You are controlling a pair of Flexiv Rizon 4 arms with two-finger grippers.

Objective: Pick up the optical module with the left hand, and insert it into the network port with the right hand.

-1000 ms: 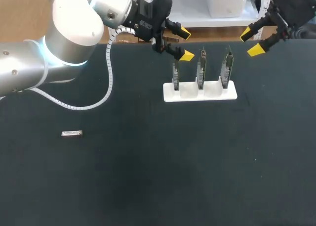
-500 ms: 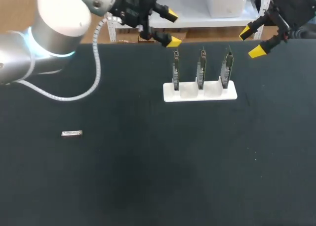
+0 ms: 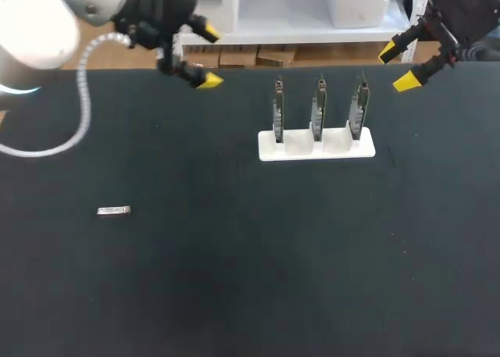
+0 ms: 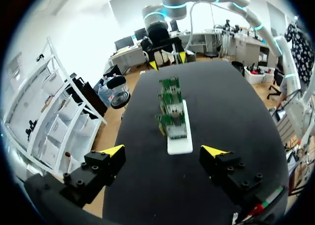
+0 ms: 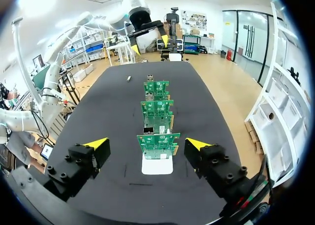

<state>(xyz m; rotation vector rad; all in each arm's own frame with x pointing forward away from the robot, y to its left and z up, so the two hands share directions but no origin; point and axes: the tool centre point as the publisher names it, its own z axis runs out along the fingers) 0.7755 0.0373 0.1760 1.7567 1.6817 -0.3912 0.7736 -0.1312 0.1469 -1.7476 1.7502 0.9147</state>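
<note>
My left tool (image 3: 208, 58), wide open and empty, swung clear of the board stand (image 3: 316, 146), bound, I reckoned, for the optical module (image 3: 113, 211) lying well apart from it; right tool (image 3: 397, 67) gaped empty too.

The optical module (image 3: 113, 210) is a tiny silvery bar lying flat on the black table (image 3: 234, 279), long side running 9-to-3. Well apart, around 2 o'clock from it, three green circuit boards (image 3: 319, 107) stand upright in a row in a white holder (image 3: 316, 149). The ports are too small to make out.
</note>
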